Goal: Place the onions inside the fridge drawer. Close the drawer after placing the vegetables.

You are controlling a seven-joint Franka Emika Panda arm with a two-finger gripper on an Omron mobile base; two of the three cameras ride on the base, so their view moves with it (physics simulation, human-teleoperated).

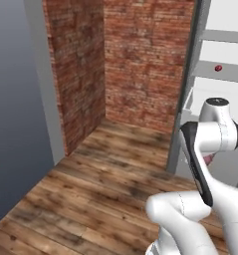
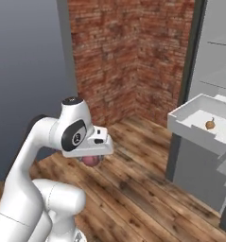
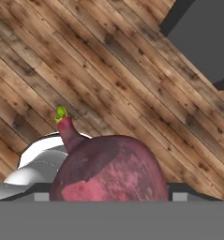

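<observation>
One red-purple onion (image 3: 108, 168) sits clamped in the gripper (image 2: 91, 159), which hangs over the wooden floor (image 1: 100, 179) with the arm folded back. From the right base view, a golden onion (image 2: 210, 124) lies in the open fridge drawer (image 2: 190, 124); the left base view shows a red ball (image 1: 218, 68) on a fridge (image 1: 190, 74) shelf.

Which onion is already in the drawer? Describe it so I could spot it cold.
Start at the tall grey fridge on the right of the right base view and find its pulled-out light-grey drawer with the white inside. On that white floor lies one small golden-brown onion with a thin pointed stem; the dark-red bulb at the gripper is much larger.
</observation>
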